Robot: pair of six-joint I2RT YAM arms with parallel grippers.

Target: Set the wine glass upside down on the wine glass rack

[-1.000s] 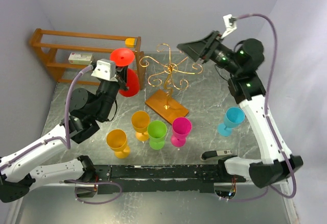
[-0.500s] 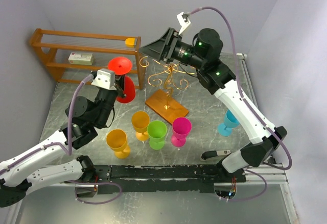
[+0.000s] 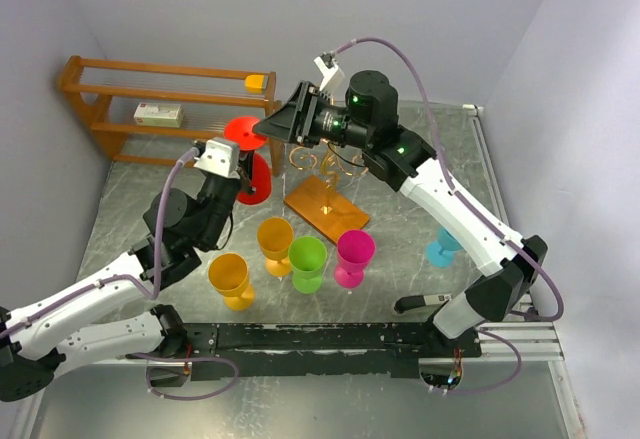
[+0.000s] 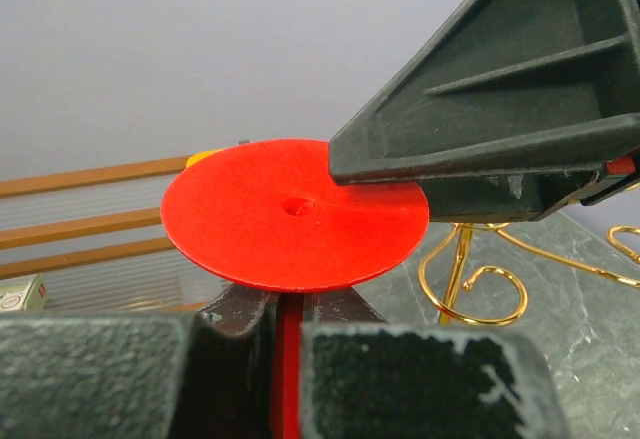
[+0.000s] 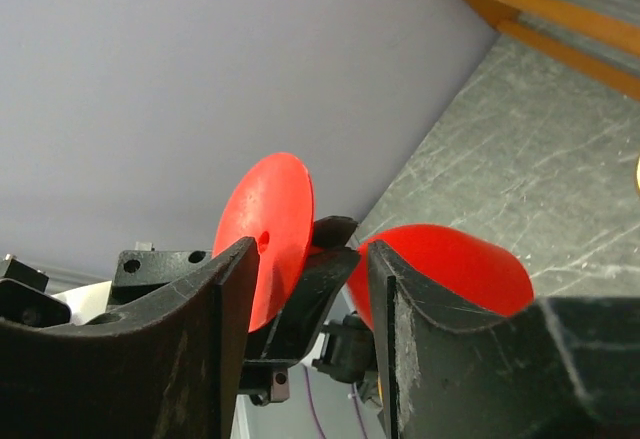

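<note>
The red wine glass [image 3: 243, 129] is upside down, foot up, held by its stem in my shut left gripper [image 3: 240, 161] left of the wine glass rack [image 3: 338, 162]. The foot [image 4: 295, 214] fills the left wrist view, and the stem runs down between my left gripper's [image 4: 285, 334] jaws. My right gripper [image 3: 264, 131] reaches in from the right at foot height. Its open jaws straddle the foot's rim: foot [image 5: 270, 224] beside one jaw, bowl [image 5: 450, 264] beside the other, around my right gripper's [image 5: 312, 251] gap. Gold curls [image 4: 470, 284] stand just right of the glass.
A brown wooden shelf [image 3: 110, 71] at the back left holds a small box [image 3: 158, 114] and a yellow item [image 3: 257, 83]. Orange [image 3: 230, 277], amber [image 3: 275, 242], green [image 3: 307, 261], magenta [image 3: 354, 256] and blue [image 3: 445, 246] glasses stand in front. A black-handled tool [image 3: 425, 303] lies near right.
My right arm has swung left across the rack to the red glass, and its jaws have narrowed. My left arm has lowered the glass slightly.
</note>
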